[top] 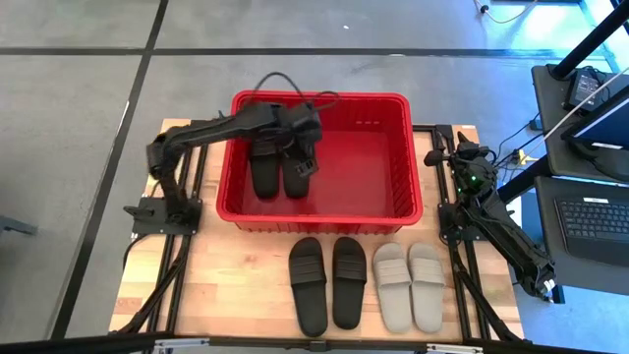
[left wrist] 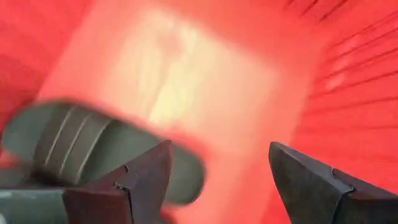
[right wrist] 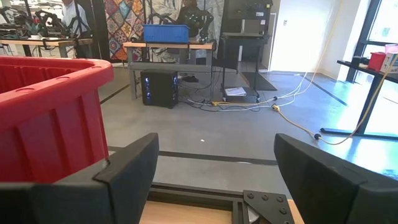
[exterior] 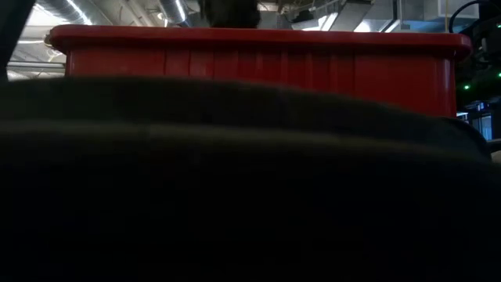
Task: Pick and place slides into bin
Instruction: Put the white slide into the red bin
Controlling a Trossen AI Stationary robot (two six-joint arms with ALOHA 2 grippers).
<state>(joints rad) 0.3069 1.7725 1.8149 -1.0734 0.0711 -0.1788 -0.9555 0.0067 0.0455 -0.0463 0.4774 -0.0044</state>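
The red bin (top: 383,167) stands at the table's far middle. Two black slides (top: 264,169) (top: 298,181) lie side by side on its floor at the left. My left gripper (top: 304,157) hangs open over the right one of them; in the left wrist view (left wrist: 217,177) its fingers are empty, with a black slide (left wrist: 87,146) just below and to one side. Two more black slides (top: 309,285) (top: 349,280) and two beige slides (top: 393,287) (top: 428,285) lie flat on the table in front of the bin. My right gripper (right wrist: 214,171) waits open by the bin's right corner (right wrist: 50,106).
In the low view a dark slide (exterior: 250,188) fills most of the picture, with the bin's near wall (exterior: 258,63) behind it. The right half of the bin floor (top: 369,172) is bare. Metal frame rails (top: 462,275) run along both table sides.
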